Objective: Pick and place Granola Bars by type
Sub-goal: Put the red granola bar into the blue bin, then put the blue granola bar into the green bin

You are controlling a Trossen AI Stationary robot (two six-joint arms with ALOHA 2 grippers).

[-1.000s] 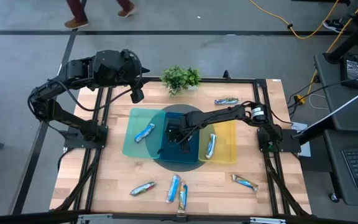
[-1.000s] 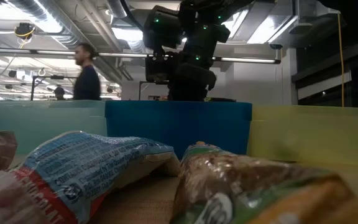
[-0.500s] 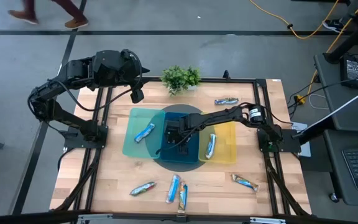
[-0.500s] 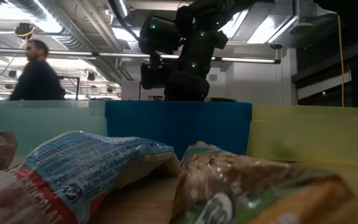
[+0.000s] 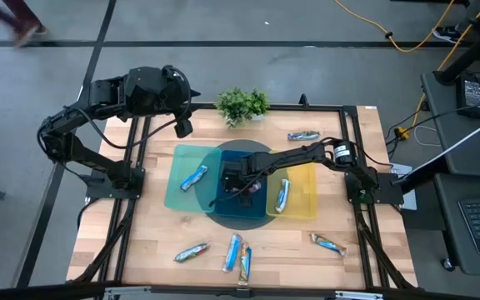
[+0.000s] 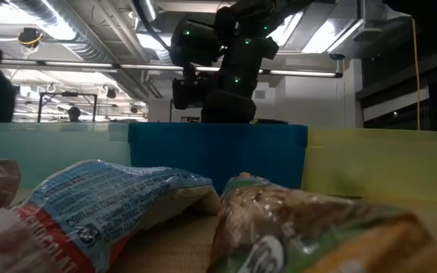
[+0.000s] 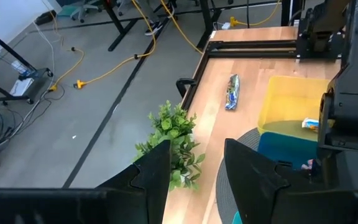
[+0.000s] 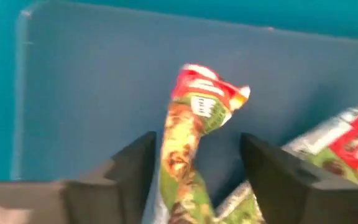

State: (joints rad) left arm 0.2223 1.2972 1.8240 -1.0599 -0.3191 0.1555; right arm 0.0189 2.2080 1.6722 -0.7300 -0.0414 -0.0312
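My right gripper (image 5: 238,185) hangs low over the dark blue bin (image 5: 242,213) at the table's middle. In its wrist view the right gripper (image 8: 197,140) is open. A granola bar in a red and green wrapper (image 8: 194,115) lies between and beyond its fingers on the bin's floor. A second bar (image 8: 344,144) lies beside it. One bar (image 5: 194,177) lies in the teal bin (image 5: 176,193) and one (image 5: 283,194) in the yellow bin (image 5: 305,193). My left gripper (image 5: 182,125) waits open at the far left, with nothing between its fingers (image 7: 194,167).
Loose bars lie on the wood: one at the far right (image 5: 303,135), three near the front edge (image 5: 192,252) (image 5: 233,252) (image 5: 244,262), and one at the near right (image 5: 328,243). A potted plant (image 5: 242,103) stands at the far edge. A person passes in the room behind.
My right arm's wrist has come down a little above the blue bin. A person behind the table has walked off to the left.
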